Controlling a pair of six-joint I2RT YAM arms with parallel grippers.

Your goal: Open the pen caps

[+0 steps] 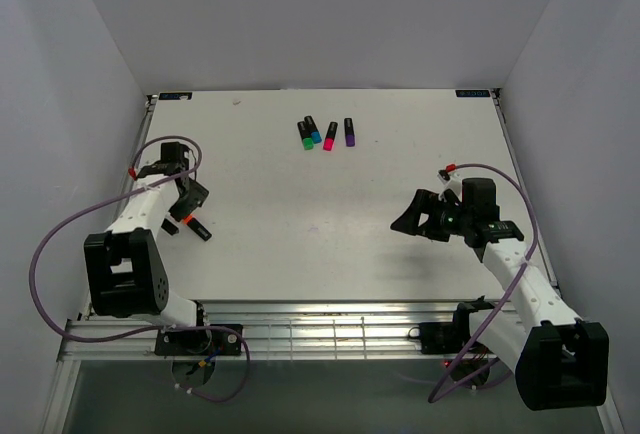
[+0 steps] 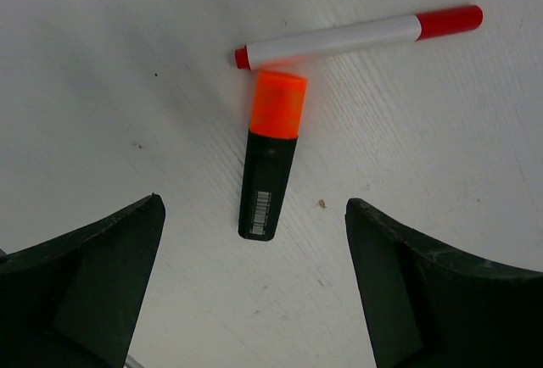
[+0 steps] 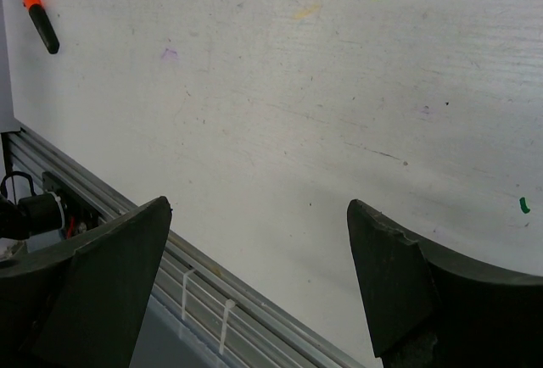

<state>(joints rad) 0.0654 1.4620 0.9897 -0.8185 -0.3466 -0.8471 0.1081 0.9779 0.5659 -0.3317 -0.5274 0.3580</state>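
Observation:
A stubby black marker [image 2: 263,186] with an orange cap [image 2: 278,103] lies on the white table, cap pointing away from my left gripper [image 2: 254,215]. The gripper is open and empty, and the marker's tail lies between its fingers. A thin white pen [image 2: 339,39] with a red cap [image 2: 450,22] lies across just beyond the orange cap. In the top view the left gripper [image 1: 186,204] hovers over this marker [image 1: 197,225]. Markers with green [image 1: 308,143], blue [image 1: 316,138], pink [image 1: 328,144] and purple [image 1: 350,140] caps lie at the back centre. My right gripper [image 1: 402,222] [image 3: 259,207] is open and empty over bare table.
The table's near edge with a slotted metal rail [image 3: 204,287] runs under the right gripper. The orange-capped marker also shows far off in the right wrist view [image 3: 41,22]. White walls enclose the table on three sides.

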